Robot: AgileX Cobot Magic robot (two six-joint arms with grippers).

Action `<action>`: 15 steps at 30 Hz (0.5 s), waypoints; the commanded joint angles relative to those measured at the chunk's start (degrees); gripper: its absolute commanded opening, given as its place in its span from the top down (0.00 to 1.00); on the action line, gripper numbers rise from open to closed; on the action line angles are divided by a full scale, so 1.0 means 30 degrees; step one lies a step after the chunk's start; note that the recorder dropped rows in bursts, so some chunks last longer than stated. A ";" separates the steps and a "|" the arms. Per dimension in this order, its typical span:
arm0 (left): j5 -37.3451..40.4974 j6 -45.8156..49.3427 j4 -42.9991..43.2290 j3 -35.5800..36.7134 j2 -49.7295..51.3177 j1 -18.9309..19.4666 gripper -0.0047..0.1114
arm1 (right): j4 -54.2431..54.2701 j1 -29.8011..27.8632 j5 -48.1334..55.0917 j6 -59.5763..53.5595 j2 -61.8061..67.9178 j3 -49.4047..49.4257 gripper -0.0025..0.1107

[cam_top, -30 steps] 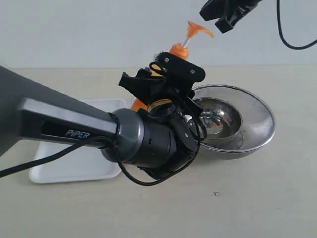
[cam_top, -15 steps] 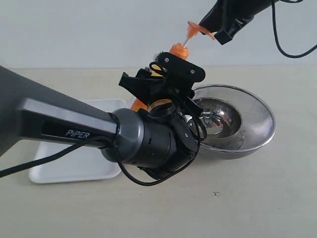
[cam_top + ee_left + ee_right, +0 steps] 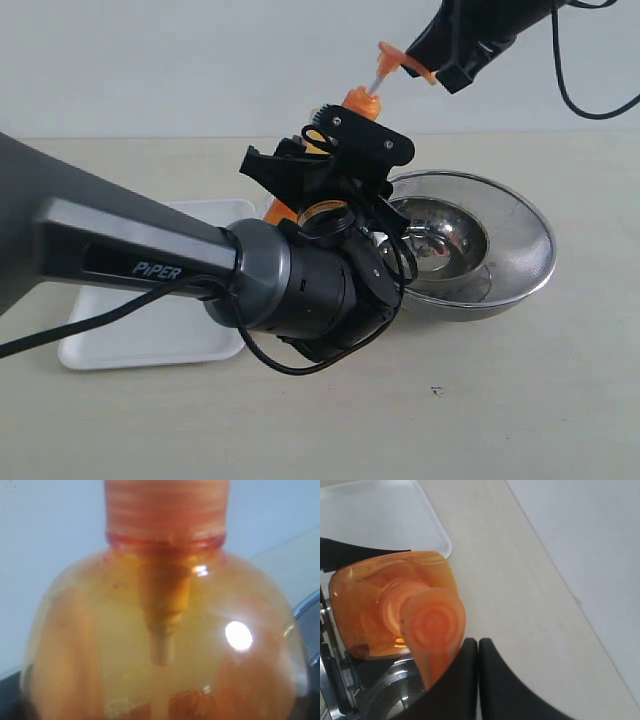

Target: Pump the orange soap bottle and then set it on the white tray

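Clearly the pumping step was in hand, and the tray step had not begun. Across the pale bench (image 3: 520, 400), my left arm (image 3: 120, 250) reached from the left edge to the middle of the exterior view. Behind it lay the tray (image 3: 150, 340), bare where I could see it. To its right sat a steel bowl (image 3: 500, 250).

The bottle (image 3: 360, 100) stood between tray and bowl, off the tray and tilted, with its top leaning toward the right arm. Its base was hidden behind my left wrist, so I could not tell whether it touched the bench. The left claw (image 3: 322, 155) was clamped around its body. The tilt told me it was gripped, and the left wrist view was all orange shoulder and collar.

Above, the right claw (image 3: 478, 652) had its two fingers pressed together with nothing between them. Its tips lay against the pump head (image 3: 437, 625), by the spout. The white stem (image 3: 377, 78) showed full length, so I judged the pump not yet pressed.

Next I would need a push along the line of the tilted stem, not straight down. The closed tips could slide off the sloped spout, so the left grip would have to hold firm against the push. Only afterwards would the bottle go over to the tray.
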 commanded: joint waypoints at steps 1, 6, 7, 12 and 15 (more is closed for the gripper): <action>-0.1187 0.0145 0.1153 -0.0267 -0.0398 -0.0047 0.92 | -0.0030 0.0006 0.0533 0.0041 -0.0218 0.0004 0.98; -0.1187 0.0145 0.1153 -0.0267 -0.0398 -0.0047 0.92 | -0.0074 0.0006 0.0774 0.0041 -0.0218 0.0004 0.98; -0.1187 0.0145 0.1153 -0.0267 -0.0398 -0.0047 0.92 | -0.0074 0.0006 0.0818 0.0041 -0.0218 0.0004 0.98; -0.1187 0.0145 0.1153 -0.0267 -0.0398 -0.0047 0.92 | -0.0270 0.0006 -0.0072 0.0041 -0.0218 0.0004 0.98; -0.1187 0.0145 0.1153 -0.0267 -0.0398 -0.0047 0.92 | -0.0692 0.0006 -0.1317 0.0075 -0.0408 0.0004 0.98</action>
